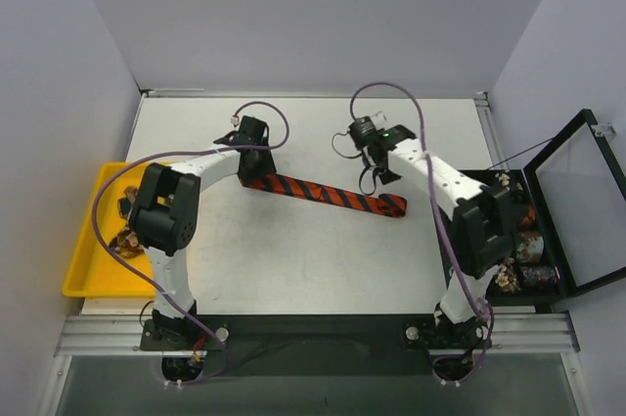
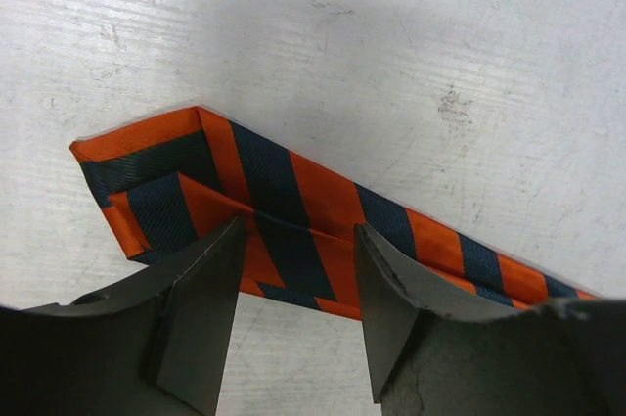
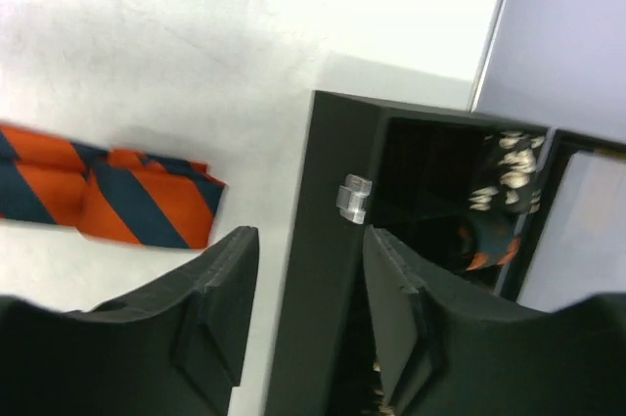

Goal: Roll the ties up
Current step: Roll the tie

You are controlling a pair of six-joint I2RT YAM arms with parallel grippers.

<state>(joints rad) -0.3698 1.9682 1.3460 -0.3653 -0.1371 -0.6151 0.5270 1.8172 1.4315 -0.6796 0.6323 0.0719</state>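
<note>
One of the ties point(image 1: 323, 194), orange with black diagonal stripes, lies flat on the white table, running from centre-left to centre-right. Its left end point(image 2: 284, 191) is folded over on itself. My left gripper point(image 1: 254, 167) hovers over that fold, open point(image 2: 298, 240), with both fingertips just above the fabric and nothing pinched. My right gripper point(image 1: 377, 177) hangs above the tie's right part, open point(image 3: 311, 240) and empty. The tie's right end point(image 3: 127, 203) shows to the left of its fingers.
A yellow tray point(image 1: 83, 264) at the left table edge holds brown patterned fabric point(image 1: 127, 232). A black box point(image 3: 333, 240) with its lid point(image 1: 577, 201) swung open stands at the right edge, with rolled items inside point(image 1: 518, 245). Purple cables point(image 1: 391, 91) loop over both arms.
</note>
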